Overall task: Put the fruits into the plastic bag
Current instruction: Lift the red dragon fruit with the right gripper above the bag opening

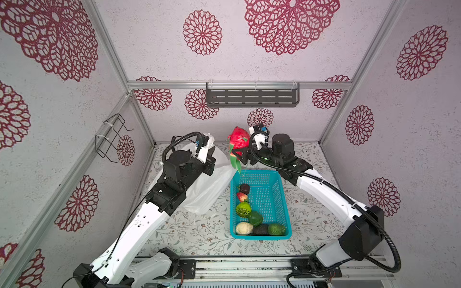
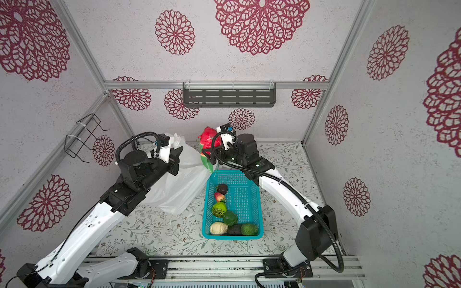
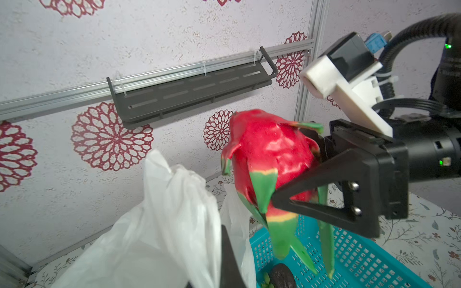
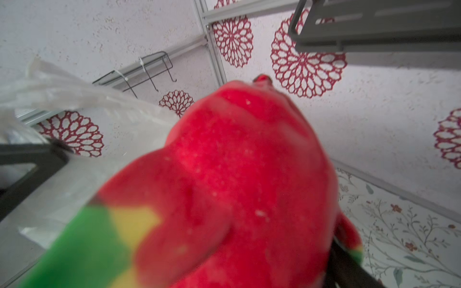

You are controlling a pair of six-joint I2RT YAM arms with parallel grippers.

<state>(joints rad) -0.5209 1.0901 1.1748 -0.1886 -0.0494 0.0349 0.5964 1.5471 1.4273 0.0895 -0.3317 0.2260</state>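
Starting out, by the look of it — carrying the dragon fruit aloft, clamped between the wide-set jaws of the right gripper, over the far end of the turquoise basket, just right of the plastic bag. Pinching the bag's raised far edge with the left gripper, fully closed on the film. Leaving seven other fruits in the basket, along its left and near sides. Cannot tell whether the bag holds anything — looks flat.

White arms, blk joints & hands, ribbed cables (green LEDs).
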